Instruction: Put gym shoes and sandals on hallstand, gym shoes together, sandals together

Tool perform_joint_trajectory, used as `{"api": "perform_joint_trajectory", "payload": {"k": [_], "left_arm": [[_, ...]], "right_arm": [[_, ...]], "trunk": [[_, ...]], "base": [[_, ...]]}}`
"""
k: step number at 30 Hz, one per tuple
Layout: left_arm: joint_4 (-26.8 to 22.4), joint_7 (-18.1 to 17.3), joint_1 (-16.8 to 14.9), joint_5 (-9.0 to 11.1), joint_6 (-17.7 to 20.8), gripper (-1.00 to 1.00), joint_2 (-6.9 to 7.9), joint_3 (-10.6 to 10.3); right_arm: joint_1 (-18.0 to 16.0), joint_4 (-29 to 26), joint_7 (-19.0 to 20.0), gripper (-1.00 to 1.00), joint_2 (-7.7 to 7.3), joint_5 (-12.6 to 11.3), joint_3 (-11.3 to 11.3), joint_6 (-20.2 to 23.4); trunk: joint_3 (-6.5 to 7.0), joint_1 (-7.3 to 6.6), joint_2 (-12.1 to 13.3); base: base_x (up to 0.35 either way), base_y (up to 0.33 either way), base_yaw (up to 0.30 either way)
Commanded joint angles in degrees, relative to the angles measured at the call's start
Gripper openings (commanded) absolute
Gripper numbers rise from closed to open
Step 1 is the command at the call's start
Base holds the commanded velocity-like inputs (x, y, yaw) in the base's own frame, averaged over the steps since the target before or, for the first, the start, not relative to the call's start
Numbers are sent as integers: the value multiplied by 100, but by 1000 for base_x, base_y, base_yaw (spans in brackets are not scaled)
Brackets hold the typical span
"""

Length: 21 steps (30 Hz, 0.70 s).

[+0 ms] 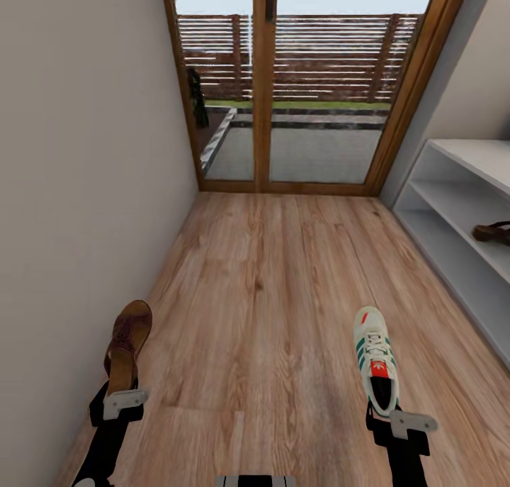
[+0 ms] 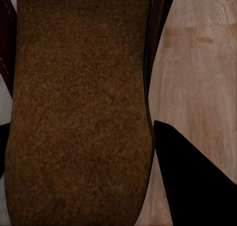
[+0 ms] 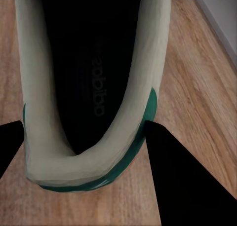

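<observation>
the left gripper (image 1: 120, 400) has its fingers (image 2: 192, 181) pinching the heel of a sandal (image 1: 129, 345), toe pointing ahead beside the left wall. the right gripper (image 1: 397, 420) pinches the heel rim of a gym shoe (image 1: 374, 359), held above the corridor floor (image 1: 269, 295). farther right, another sandal (image 1: 494, 232) lies on a shelf of the hallstand (image 1: 453, 210).

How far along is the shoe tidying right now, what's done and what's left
Looks done: one sandal already sits on a shelf of the hallstand.
In hand: the left gripper holds the other sandal, and the right gripper holds a gym shoe at its heel, both over the corridor floor.
Left: racking these two, sandal beside its mate, plus the second gym shoe.
</observation>
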Motion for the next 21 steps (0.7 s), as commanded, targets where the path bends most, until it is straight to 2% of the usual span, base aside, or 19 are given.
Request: {"api": "perform_joint_trajectory", "payload": {"k": [1, 8, 21], "left_arm": [[-1, 3, 0, -12, 1, -100, -1, 0], [-4, 6, 0, -12, -5, -100, -2, -3], [-6, 7, -2, -12, -5, -100, -1, -3]], "right_arm": [[0, 0, -2, -100, 0, -5, 0, -4], [0, 4, -6, -100, 0, -6, 0, 0], [0, -8, -6, -100, 0, -7, -5, 2]], "trunk": [[1, 0, 0], [10, 0, 0], [38, 0, 0]], "base": [[328, 0, -69], [202, 0, -173], [38, 0, -257]]}}
